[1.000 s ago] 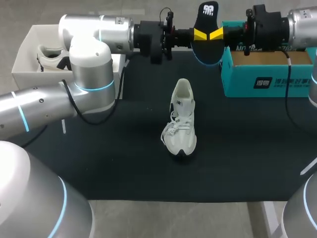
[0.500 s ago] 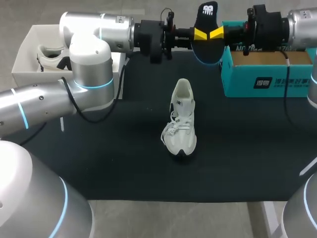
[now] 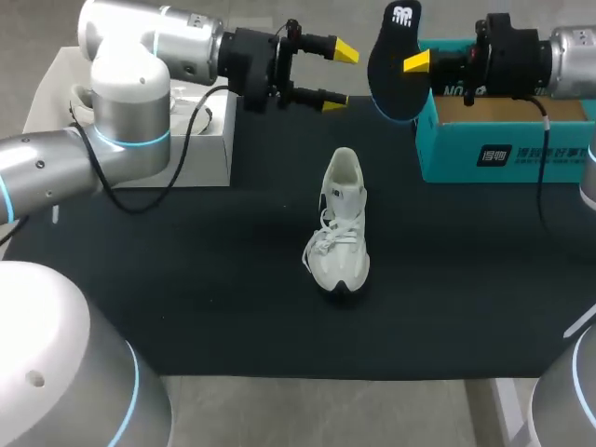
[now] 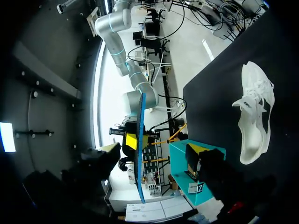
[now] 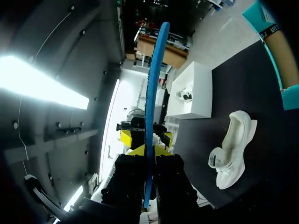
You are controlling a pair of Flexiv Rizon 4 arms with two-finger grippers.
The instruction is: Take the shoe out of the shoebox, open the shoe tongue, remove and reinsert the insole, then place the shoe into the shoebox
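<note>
A white shoe (image 3: 340, 223) lies on the black mat in the middle of the table, with its toe toward the front edge. The black insole (image 3: 396, 60) with a blue rim hangs upright above the far side of the mat, and my right gripper (image 3: 416, 62) is shut on it from the right. My left gripper (image 3: 337, 74) stands open just left of the insole, not touching it. The left wrist view has the insole (image 4: 140, 144) edge-on ahead of its open gripper (image 4: 154, 154), with the shoe (image 4: 254, 116) off to one side. Between the right gripper's fingers (image 5: 148, 151) the insole (image 5: 152, 93) stands edge-on.
A teal shoebox (image 3: 503, 149) sits at the back right under my right arm. At the back left a white box (image 3: 140, 140) holds another white shoe. The black mat (image 3: 186, 298) covers the table around the shoe.
My left gripper has opened, let go of the insole and drawn back to the left. The insole stays in the right gripper. The shoe has not moved.
</note>
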